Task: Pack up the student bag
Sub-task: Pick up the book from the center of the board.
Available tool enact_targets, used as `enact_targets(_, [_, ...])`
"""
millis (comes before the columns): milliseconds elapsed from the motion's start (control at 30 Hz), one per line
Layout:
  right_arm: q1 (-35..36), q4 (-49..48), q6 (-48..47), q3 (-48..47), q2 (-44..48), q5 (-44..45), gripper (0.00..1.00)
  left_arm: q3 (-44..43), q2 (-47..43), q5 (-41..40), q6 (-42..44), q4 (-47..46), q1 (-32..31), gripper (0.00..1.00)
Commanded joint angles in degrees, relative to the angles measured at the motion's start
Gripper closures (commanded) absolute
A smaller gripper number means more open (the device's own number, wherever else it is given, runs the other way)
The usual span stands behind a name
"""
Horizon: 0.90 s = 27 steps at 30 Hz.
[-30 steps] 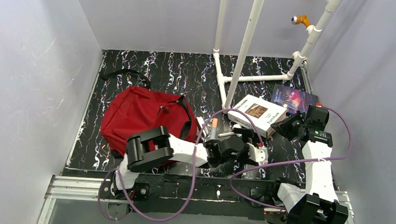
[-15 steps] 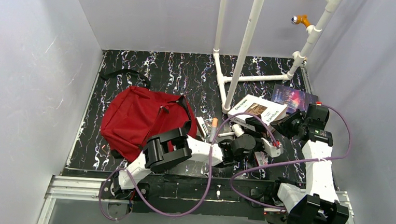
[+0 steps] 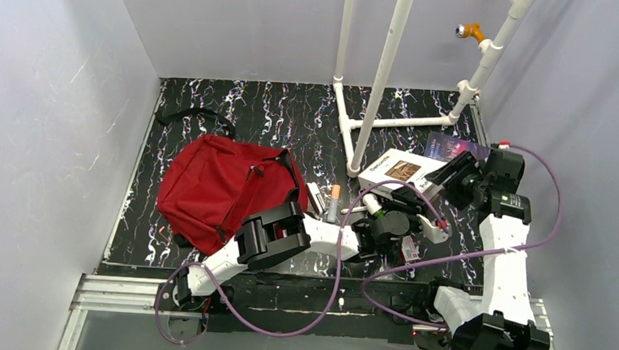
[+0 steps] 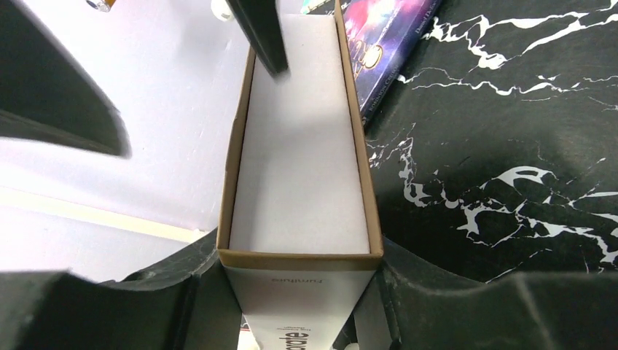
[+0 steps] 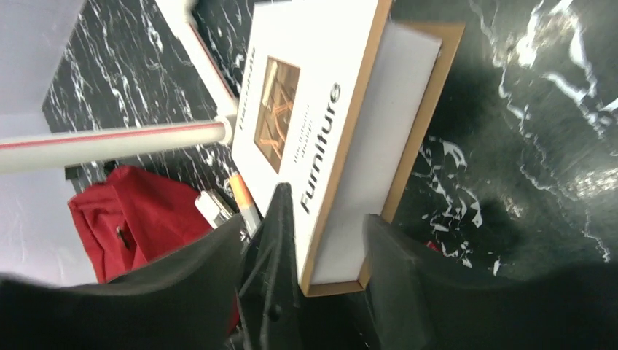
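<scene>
The student bag [image 3: 224,190] lies on the left of the dark marbled mat, red fabric with black straps; its red cloth [image 5: 138,219] also shows in the right wrist view. A white "Furniture" book [image 3: 400,171] sits right of centre. My left gripper [image 3: 412,207] holds the book's near end, and its jaws [image 4: 299,255] press both covers of the book [image 4: 299,146]. My right gripper [image 3: 452,174] is at the book's far right end. Those jaws [image 5: 302,222] stand open, with gaps on either side of the book [image 5: 313,95].
A purple book [image 3: 458,150] lies under the white one, its cover [image 4: 386,44] showing beside it. An orange marker [image 3: 334,201] and small white items lie between bag and book. A white pipe frame [image 3: 386,66] rises behind. Grey walls enclose the mat.
My left arm reached right to the white book and closed its jaws on it. My right gripper went from shut to open, released the book and shifted slightly right.
</scene>
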<state>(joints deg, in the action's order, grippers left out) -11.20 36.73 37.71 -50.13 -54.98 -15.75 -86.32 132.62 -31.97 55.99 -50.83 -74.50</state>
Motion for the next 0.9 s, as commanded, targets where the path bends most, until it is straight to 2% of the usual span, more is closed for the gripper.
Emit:
enact_targets(0, [1.92, 3.35, -11.93, -9.54, -0.58, 7.72, 0.17, -0.94, -5.93, -4.06, 0.98, -2.34, -1.55, 0.75])
enact_targets(33, [3.08, 4.16, -14.19, -11.9, -1.13, 10.26, 0.09, -0.44, -6.93, -4.63, 0.7, -2.04, -2.19, 0.8])
enact_targets(100, [5.63, 6.06, -17.77, -17.12, -2.29, 16.17, 0.02, 0.89, -9.64, -5.31, -0.27, -0.04, -3.24, 0.83])
enact_targets(233, [11.05, 8.14, -22.29, -26.86, -4.92, 22.75, 0.02, 2.84, -16.39, -7.14, -6.12, 8.92, -4.06, 0.8])
enact_targets(333, [15.07, 9.8, -23.98, -31.81, -6.87, 25.66, 0.02, 3.69, -23.86, -6.33, -15.89, 19.52, -4.03, 0.81])
enact_targets(400, [16.34, 9.11, -24.46, -32.7, -7.07, 27.57, 0.02, 3.44, -29.22, -2.15, -24.25, 30.05, -4.16, 0.85])
enact_targets(433, [16.72, 8.61, -24.58, -32.85, -7.03, 28.11, 0.02, 3.18, -31.97, 2.19, -28.65, 35.08, -4.16, 0.86])
enact_targets(600, [17.13, 9.59, -23.77, -36.46, -6.86, 26.54, 0.01, 3.31, -43.23, 11.33, -41.06, 57.16, -3.79, 0.97])
enact_targets(767, [17.42, 8.61, -23.2, -39.05, -5.41, 24.89, 0.02, 7.63, -56.95, 13.71, -45.9, 70.3, -1.79, 0.97])
enact_targets(867, [17.44, 7.81, -21.74, -39.58, -6.45, 23.27, 0.02, 9.62, -64.74, 11.46, -46.21, 75.98, 0.33, 0.97])
